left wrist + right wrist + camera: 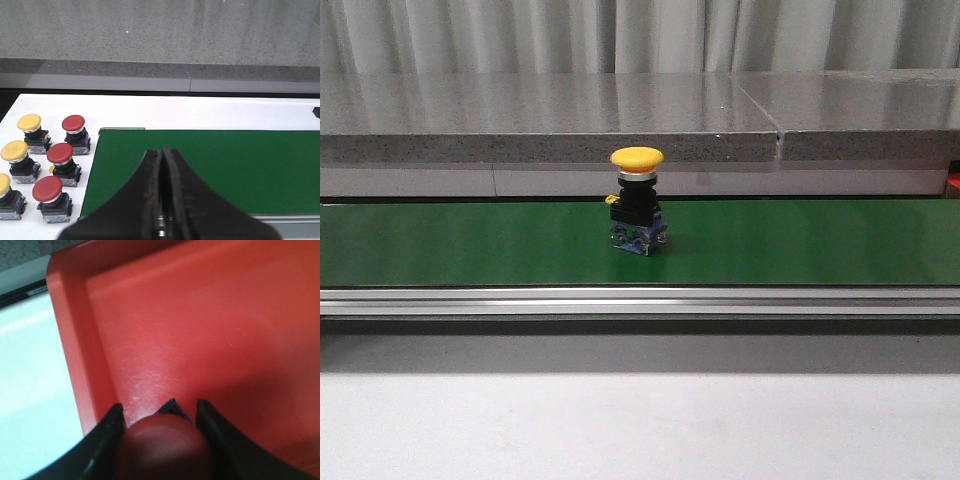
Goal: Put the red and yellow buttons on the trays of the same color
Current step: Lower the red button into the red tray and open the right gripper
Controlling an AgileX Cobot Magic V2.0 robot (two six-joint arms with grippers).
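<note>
A yellow button stands upright on the green belt in the front view; neither gripper shows there. My left gripper is shut and empty, hanging over the near end of the green belt. Beside that belt, on the white surface, stand three red buttons and three yellow buttons. My right gripper is shut on a red button, whose cap fills the gap between the fingers. It is low over the red tray, near one corner. The yellow tray is out of view.
A grey stone ledge runs behind the belt, and a metal rail runs along its front. The red tray's raised rim lies close to my right fingers, with the white surface beyond it.
</note>
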